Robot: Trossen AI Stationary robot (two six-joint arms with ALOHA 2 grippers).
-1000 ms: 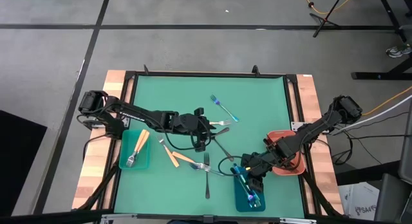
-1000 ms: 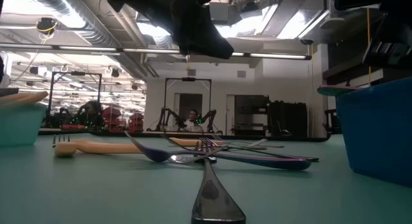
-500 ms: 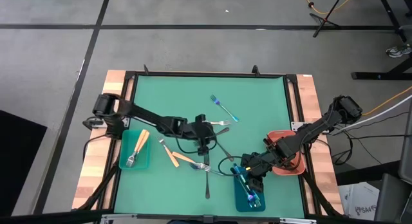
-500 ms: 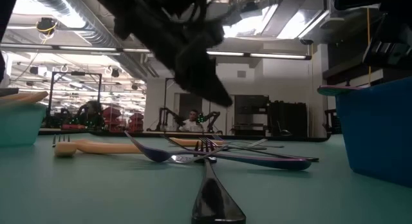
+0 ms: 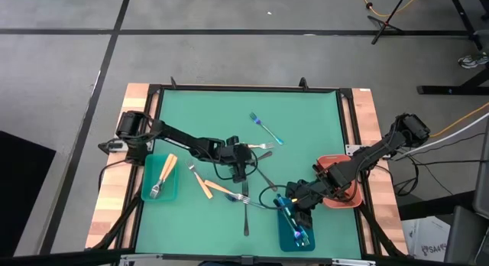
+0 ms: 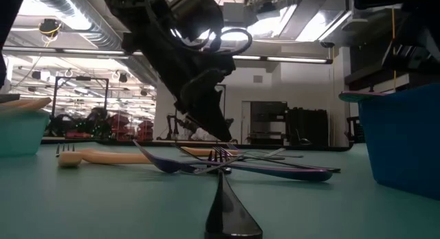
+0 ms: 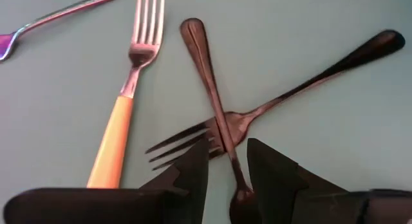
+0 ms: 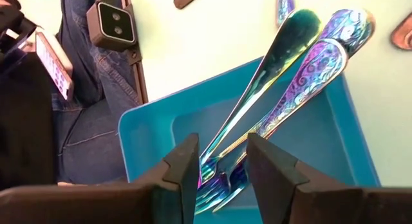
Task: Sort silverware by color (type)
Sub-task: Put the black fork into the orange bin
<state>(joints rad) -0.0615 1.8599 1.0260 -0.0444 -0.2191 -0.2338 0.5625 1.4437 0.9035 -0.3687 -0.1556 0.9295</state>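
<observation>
Left pincer (image 7: pixel 226 169) (spread) straddles a black utensil (image 7: pixel 209 89) crossing a black fork (image 7: pixel 283 95).

**A:** Overhead camera?

**B:** Looks straight down, far off; takes in my whole green mat (image 5: pixel 306 121) and both arms.

**A:** Low camera?

**B:** At mat height, facing level across into the room. Very near a dark fork (image 6: pixel 225 198).

**A:** Wrist cameras?

**B:** Mine, close range. Left looks down on crossed black forks (image 7: pixel 225 130); right into the blue tray (image 8: pixel 335 147).

**A:** Overlap?

**B:** Overhead, low and left wrist share the crossed forks mid-mat.
</observation>
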